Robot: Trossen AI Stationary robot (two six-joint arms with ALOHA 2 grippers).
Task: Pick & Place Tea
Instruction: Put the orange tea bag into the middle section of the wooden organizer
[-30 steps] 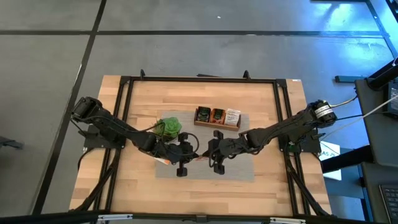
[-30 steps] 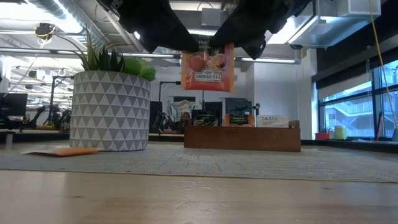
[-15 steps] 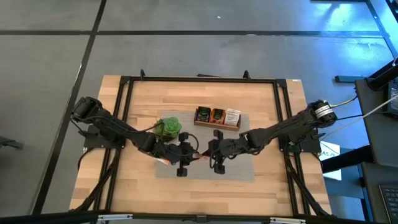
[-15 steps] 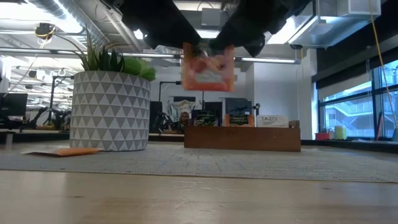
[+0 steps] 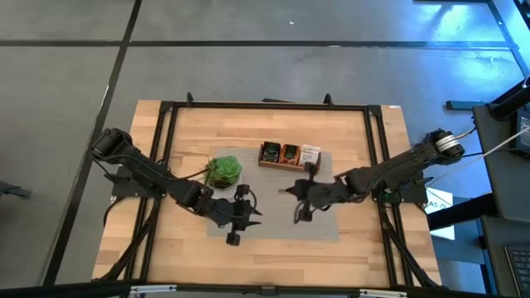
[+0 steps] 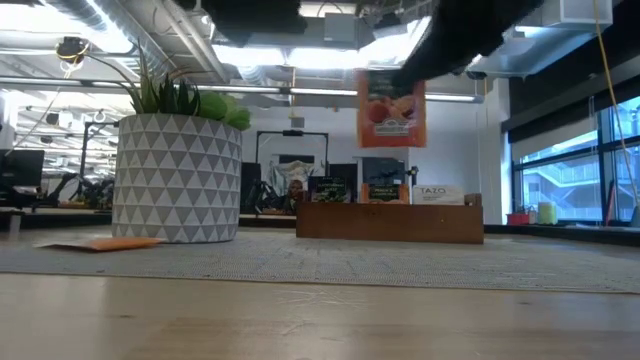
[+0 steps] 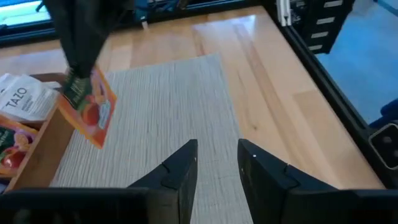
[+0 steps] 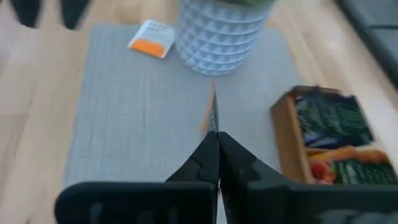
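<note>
An orange-red tea sachet hangs in the air over the grey mat, with my right gripper shut on it. In the right wrist view it shows edge-on. My left gripper stands open over the mat, off to the sachet's left and nearer the table's front, with nothing between its fingers. The wooden box holding more tea sachets sits at the mat's far edge. Another sachet, white and orange, lies flat on the mat beside the plant pot. My right gripper pinches the sachet's top edge between its two fingers. The fingers come slanting down from the table's right side. The sachet hangs upright below the fingertips, lifted clear of the mat.
The potted plant in its triangle-patterned pot stands at the mat's far left, next to the box. A black frame runs round the wooden table top. Bare mat lies under and in front of both grippers.
My left gripper has let go of the sachet and drawn back toward the table's near left. My right gripper has carried the sachet up a little and toward the table's right, closer to the box. The sachet has turned about and hangs from that gripper alone.
</note>
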